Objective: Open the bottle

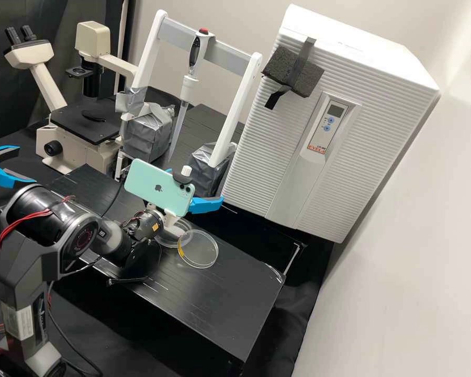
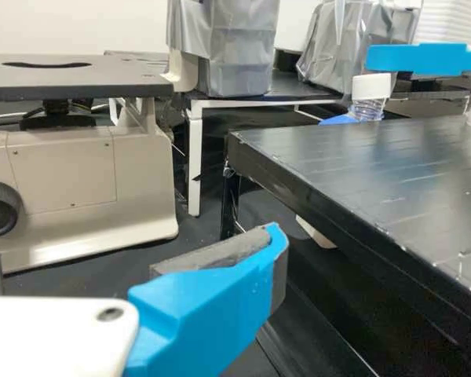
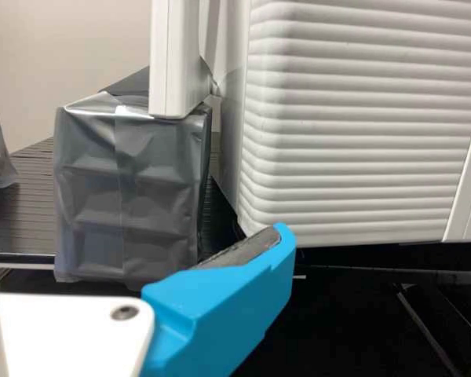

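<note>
A small clear bottle with a white cap point(image 1: 186, 171) stands behind the raised black platform point(image 1: 220, 293), partly hidden behind a mint-green phone point(image 1: 159, 187) mounted on the right arm. In the left wrist view the bottle point(image 2: 370, 96) stands between two blue fingers of the right gripper point(image 1: 193, 184), which is open and apart from it. One right finger point(image 3: 228, 290) points toward a grey taped block. My left gripper point(image 1: 2, 165) is open at the bench's far left edge, well away from the bottle, with one finger point(image 2: 220, 271) showing below the platform's edge.
Two clear petri dishes point(image 1: 198, 248) lie on the platform near the right arm. A microscope point(image 1: 73, 120) stands at the back left. A white frame holding a pipette point(image 1: 191, 78) rests on grey taped blocks point(image 1: 146, 128). A big white ribbed machine point(image 1: 324, 120) stands at the right.
</note>
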